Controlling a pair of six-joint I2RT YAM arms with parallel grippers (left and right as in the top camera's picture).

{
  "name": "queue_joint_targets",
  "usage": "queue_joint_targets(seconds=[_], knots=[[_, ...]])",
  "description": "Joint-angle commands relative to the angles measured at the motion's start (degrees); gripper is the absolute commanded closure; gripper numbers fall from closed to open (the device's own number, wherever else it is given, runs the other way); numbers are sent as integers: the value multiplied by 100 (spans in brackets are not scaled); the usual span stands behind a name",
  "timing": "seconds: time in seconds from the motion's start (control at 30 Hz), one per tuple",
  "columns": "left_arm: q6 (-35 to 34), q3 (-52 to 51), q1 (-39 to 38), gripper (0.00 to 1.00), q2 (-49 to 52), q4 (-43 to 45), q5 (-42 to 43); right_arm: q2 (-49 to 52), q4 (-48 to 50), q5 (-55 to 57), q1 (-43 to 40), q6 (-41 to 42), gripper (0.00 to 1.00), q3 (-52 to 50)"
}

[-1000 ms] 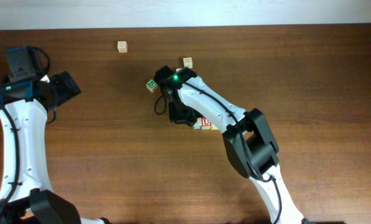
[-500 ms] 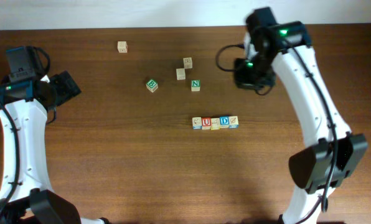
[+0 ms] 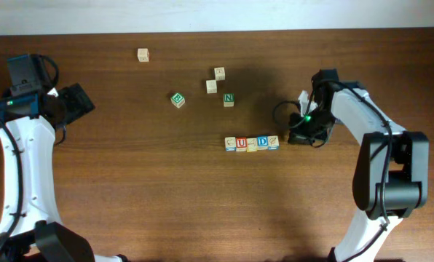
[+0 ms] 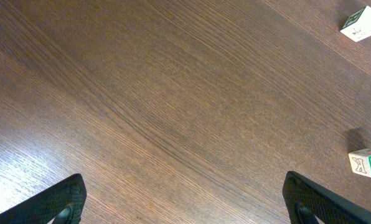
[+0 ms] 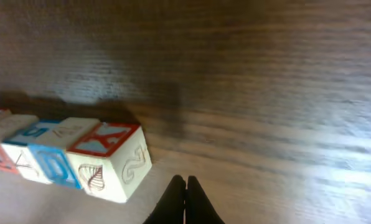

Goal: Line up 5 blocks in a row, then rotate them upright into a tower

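Wooden blocks (image 3: 252,143) in a row, just beside closed right jaws

Overhead: high, straight down, whole table (image 3: 129,182). Left wrist: close, oblique, shares green B cube (image 4: 367,163). Right wrist: very near, low angle, shares block row (image 5: 67,152).

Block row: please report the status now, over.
Left end effector open, empty, far from the blocks. Right end effector shut, empty, close beside the right end of the five-block row. Nothing between them.
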Motion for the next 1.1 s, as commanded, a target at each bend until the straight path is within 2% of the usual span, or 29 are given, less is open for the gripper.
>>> queue_joint_targets(seconds=[0.0, 0.77, 1.07], knots=[[-79, 96, 15, 1, 17, -7, 59, -20, 240, -203, 157, -61, 95, -280], [-81, 96, 15, 1, 17, -7, 59, -9, 1062, -280, 1333, 505, 95, -459], [-79, 96, 15, 1, 17, -7, 59, -13, 1132, -306, 1425, 632, 96, -435]])
